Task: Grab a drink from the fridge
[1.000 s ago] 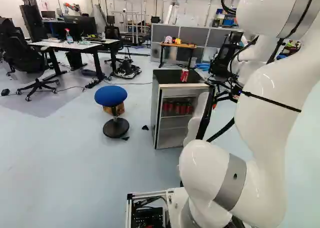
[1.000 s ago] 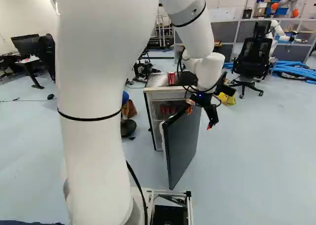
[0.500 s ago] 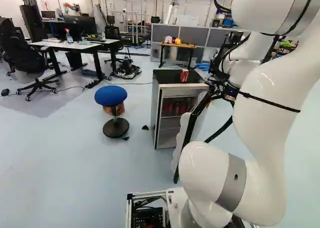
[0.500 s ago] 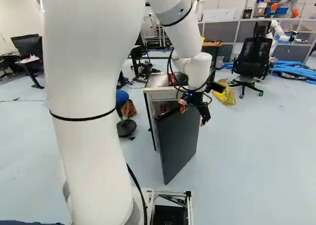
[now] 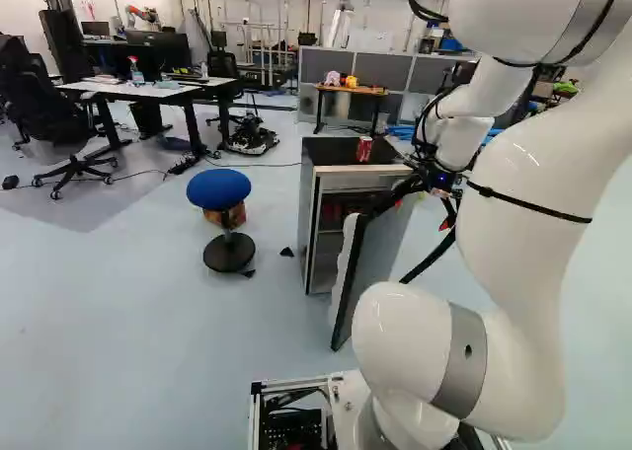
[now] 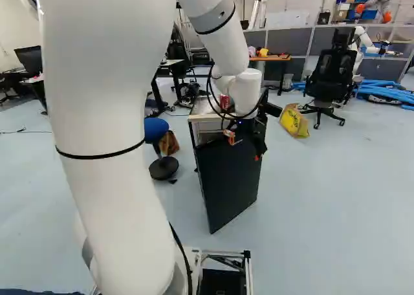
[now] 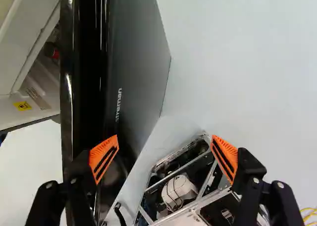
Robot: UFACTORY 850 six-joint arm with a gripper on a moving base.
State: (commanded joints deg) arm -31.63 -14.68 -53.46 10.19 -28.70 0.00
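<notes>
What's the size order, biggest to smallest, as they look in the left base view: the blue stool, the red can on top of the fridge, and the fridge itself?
1. Fridge
2. Blue stool
3. Red can

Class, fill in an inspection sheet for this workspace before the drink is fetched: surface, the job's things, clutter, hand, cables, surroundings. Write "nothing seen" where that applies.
Surface: black fridge top holds one upright red can.
Job's things: fridge door partly open; what looks like another red can inside.
Clutter: blue stool beside the fridge, cardboard box behind the stool; yellow bag on the floor.
Hand: open, one finger by the door's edge.
Drink in the hand: nothing seen.
Cables: black cables loop by the arm's wrist; thin cable on the floor.
Surroundings: desk, office chairs, another robot.
</notes>
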